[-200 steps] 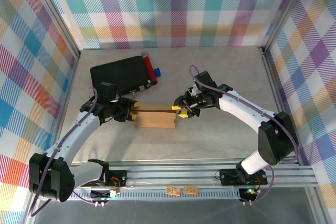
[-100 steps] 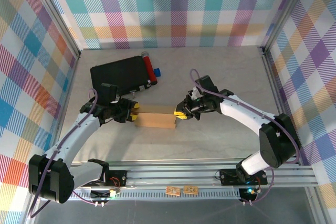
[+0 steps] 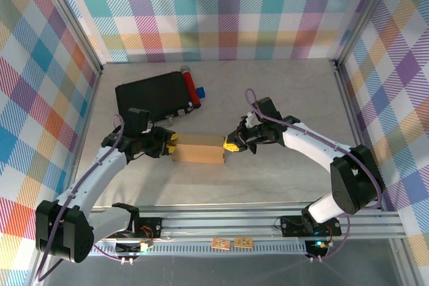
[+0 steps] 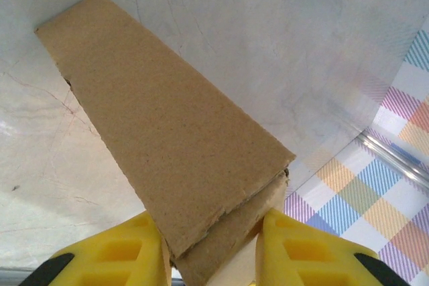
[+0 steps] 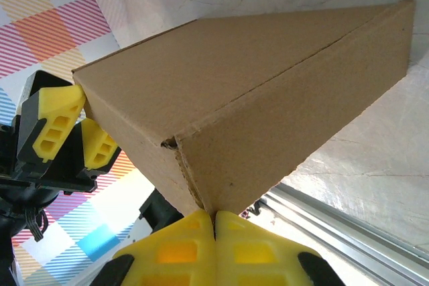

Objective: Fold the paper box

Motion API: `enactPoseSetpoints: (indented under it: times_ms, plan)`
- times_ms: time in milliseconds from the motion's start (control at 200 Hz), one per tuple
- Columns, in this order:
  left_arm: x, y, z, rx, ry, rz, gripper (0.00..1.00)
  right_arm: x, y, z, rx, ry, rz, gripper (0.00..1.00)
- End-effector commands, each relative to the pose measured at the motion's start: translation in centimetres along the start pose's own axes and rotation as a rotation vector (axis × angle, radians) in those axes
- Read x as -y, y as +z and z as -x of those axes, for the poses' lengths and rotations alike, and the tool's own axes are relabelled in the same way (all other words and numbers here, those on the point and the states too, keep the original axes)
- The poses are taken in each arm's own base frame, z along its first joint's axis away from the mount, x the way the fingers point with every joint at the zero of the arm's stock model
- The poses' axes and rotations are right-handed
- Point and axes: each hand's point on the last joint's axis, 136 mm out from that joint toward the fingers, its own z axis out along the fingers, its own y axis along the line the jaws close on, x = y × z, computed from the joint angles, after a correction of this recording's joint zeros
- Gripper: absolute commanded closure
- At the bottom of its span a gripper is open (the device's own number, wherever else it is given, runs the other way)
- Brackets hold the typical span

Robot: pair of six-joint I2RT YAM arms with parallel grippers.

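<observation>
Grey marbled tabletop inside plaid walls. Black rectangular case at rear left. Plain brown cardboard paper box at centre, apart from case. At its left end, left gripper: jaws narrow, clamping layered flap edges (left wrist view). At its right end, right gripper: jaws fully closed, empty, tips against corner seam (right wrist view).

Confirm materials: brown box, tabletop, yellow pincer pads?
The paper box: matte brown cardboard, fibrous ragged cut edges, layered plies. The tabletop: smooth pale grey with marble-like veining, faint sheen; laminate or stone, can't tell. The pads: yellow, moulded hollow cells; probably plastic.
</observation>
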Motion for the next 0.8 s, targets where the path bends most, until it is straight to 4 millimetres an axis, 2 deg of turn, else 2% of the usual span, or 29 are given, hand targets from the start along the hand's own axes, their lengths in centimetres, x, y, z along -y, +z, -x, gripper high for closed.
enactPoseSetpoints:
  times_ms: [0,335,475,510,590,705,795]
  plan:
    - [-4.5,1.0,1.9,0.078,-0.033,0.14,0.79,5.1,0.6,0.6,0.017,0.131,-0.155,0.96]
    - [-4.2,1.6,2.4,0.083,-0.01,0.043,0.91,5.0,0.6,0.9,0.024,0.119,-0.172,1.0]
    - [-2.4,2.4,2.3,0.056,0.008,-0.054,0.94,4.6,0.1,1.4,0.05,0.069,-0.187,1.0]
    - [-1.0,2.5,2.2,0.046,0.027,-0.114,0.94,4.2,-0.1,1.5,0.058,0.046,-0.188,1.0]
    - [0.9,2.6,1.7,0.025,0.062,-0.185,0.97,3.3,-0.9,1.9,0.09,-0.021,-0.202,1.0]
    - [3.2,2.6,0.8,-0.004,0.125,-0.268,0.97,1.6,-2.2,2.0,0.127,-0.13,-0.197,0.95]
    - [3.4,2.7,0.1,-0.025,0.18,-0.296,0.97,1.0,-2.7,1.3,0.114,-0.197,-0.195,0.89]
